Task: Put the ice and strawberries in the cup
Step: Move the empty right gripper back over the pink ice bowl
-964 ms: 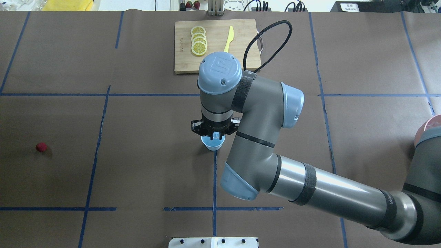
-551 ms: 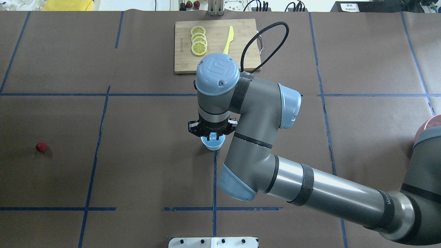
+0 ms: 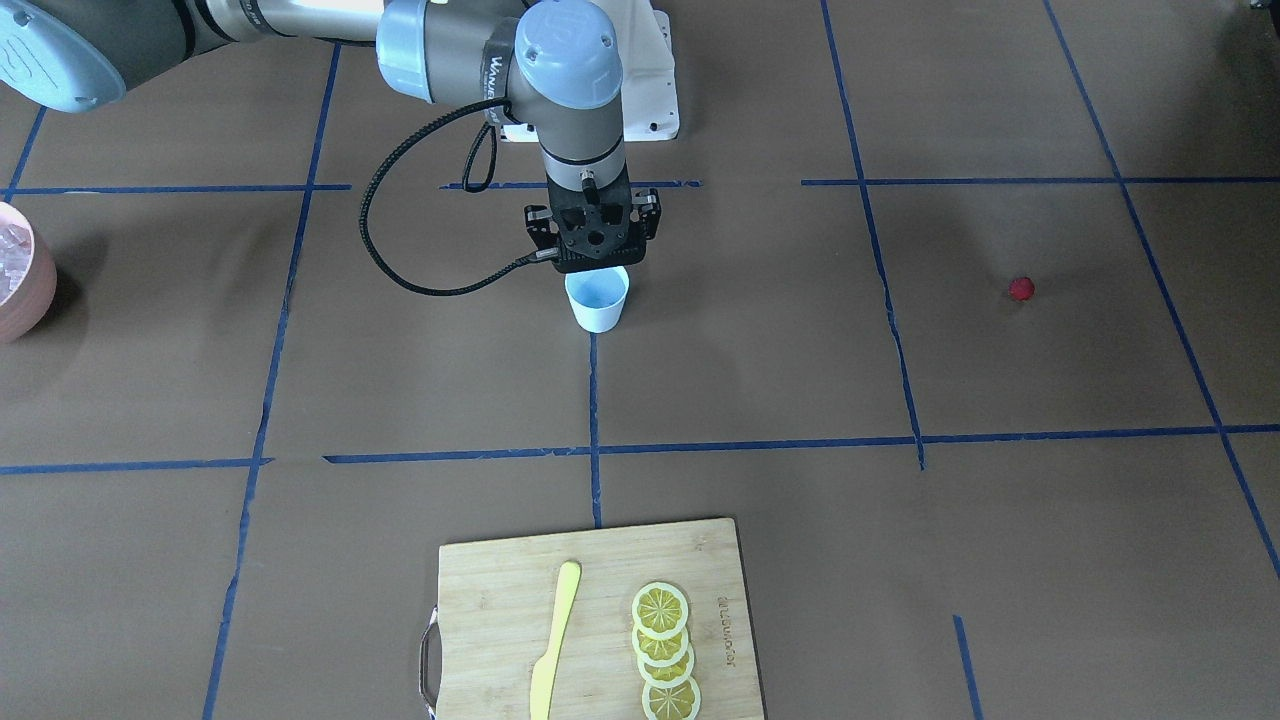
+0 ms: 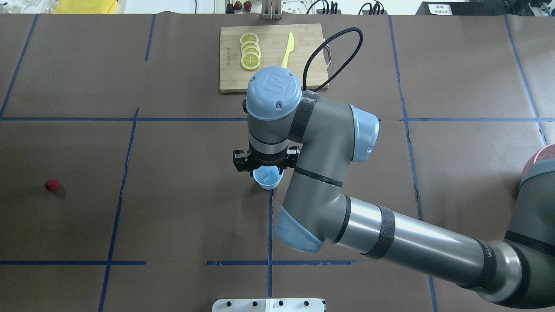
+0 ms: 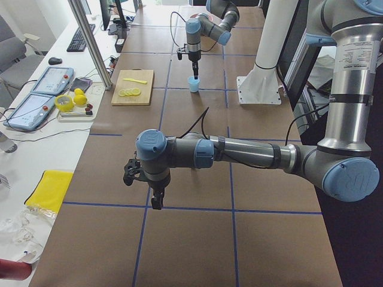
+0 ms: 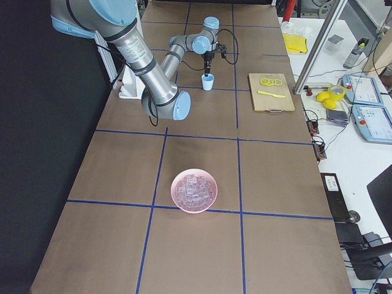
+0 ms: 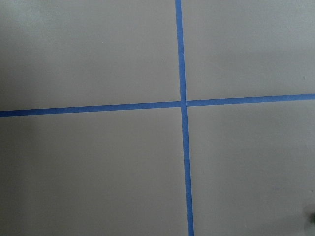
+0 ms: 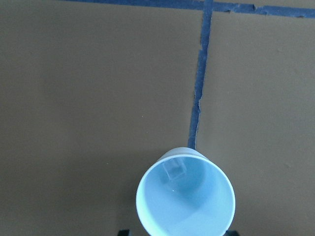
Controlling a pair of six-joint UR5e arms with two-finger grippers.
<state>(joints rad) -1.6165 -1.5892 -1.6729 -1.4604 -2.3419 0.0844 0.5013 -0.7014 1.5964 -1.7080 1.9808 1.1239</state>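
Facing the robot, a matte brown paper table (image 3: 760, 350) gridded with blue tape (image 3: 760, 445) carries the smooth tapered cup (image 3: 597, 298), with the tiny round strawberry (image 3: 1020, 289) well apart. Overhead, the right gripper (image 4: 266, 167) hangs above the cup, a glassy ice cube (image 4: 265, 175) inside; its wrist camera shows the fingers (image 8: 123, 232) spread. From the left end, I cannot tell the left gripper's state.
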